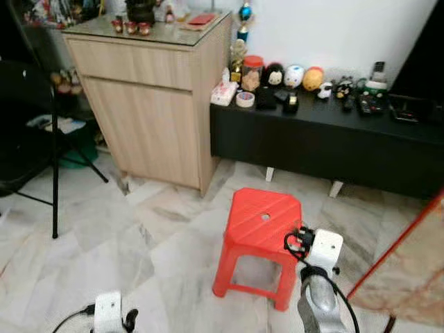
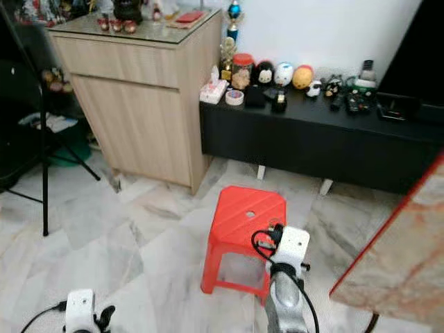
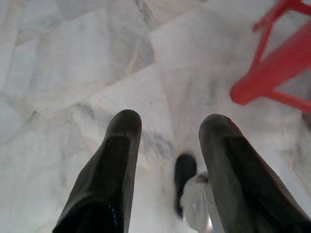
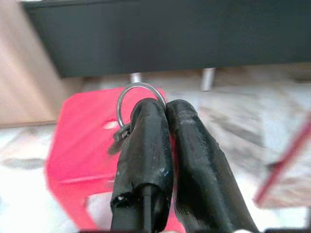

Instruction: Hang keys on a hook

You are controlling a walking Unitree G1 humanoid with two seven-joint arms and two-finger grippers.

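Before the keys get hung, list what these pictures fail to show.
- Keys: in the right wrist view the right hand is shut on a key ring; its fingers hide whatever hangs below.
- Hook: cannot be made out; the small items on the black bench are too small and blurred.
- Left hand: open over floor tiles; the dark object between its fingers is blurred.

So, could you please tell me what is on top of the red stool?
The red stool has a bare seat with a small round hole in it. The right hand, shut on a key ring, is raised in front of it, and that arm covers the stool's near right corner.
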